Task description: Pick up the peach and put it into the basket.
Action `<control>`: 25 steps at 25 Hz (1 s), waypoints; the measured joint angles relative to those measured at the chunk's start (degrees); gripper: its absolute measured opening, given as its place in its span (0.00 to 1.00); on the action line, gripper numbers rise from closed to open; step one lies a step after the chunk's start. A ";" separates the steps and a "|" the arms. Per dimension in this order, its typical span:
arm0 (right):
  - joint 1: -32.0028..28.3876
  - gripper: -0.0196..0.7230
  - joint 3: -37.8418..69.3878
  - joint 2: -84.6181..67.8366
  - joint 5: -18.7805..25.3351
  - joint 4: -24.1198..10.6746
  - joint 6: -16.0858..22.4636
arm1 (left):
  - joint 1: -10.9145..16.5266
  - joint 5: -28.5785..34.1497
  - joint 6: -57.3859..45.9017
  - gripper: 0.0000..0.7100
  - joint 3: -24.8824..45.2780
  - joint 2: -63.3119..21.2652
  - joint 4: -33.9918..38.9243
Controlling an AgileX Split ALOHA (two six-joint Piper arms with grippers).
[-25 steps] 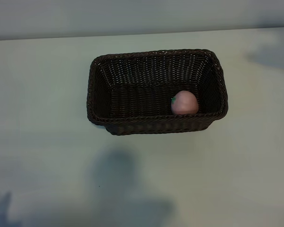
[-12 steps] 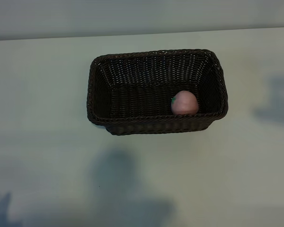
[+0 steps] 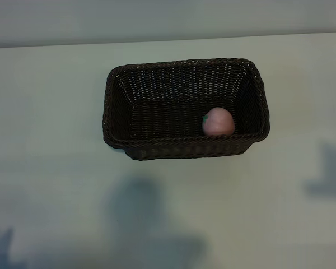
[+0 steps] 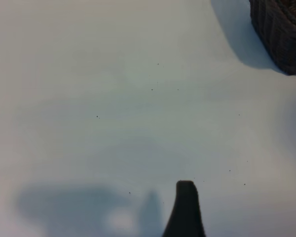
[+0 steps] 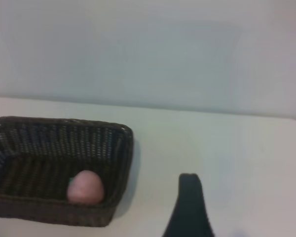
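Exterior view: smooth round peach (image 3: pixel 218 122) inside woven basket (image 3: pixel 182 147)

Rough woven wicker basket (image 3: pixel 185 148); smooth matt peach (image 3: pixel 218 121).

Bare table (image 3: pixel 56 185) all round basket (image 3: pixel 185 147), its top open

A single dark, smooth, round-tipped fingers (image 4: pixel 185 210) piece in each wrist view (image 5: pixel 190 207), tapering upward.
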 joint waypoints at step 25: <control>3.41 0.75 24.57 -21.85 2.60 -1.02 -0.20 | 0.00 0.00 0.00 0.83 0.00 0.00 0.07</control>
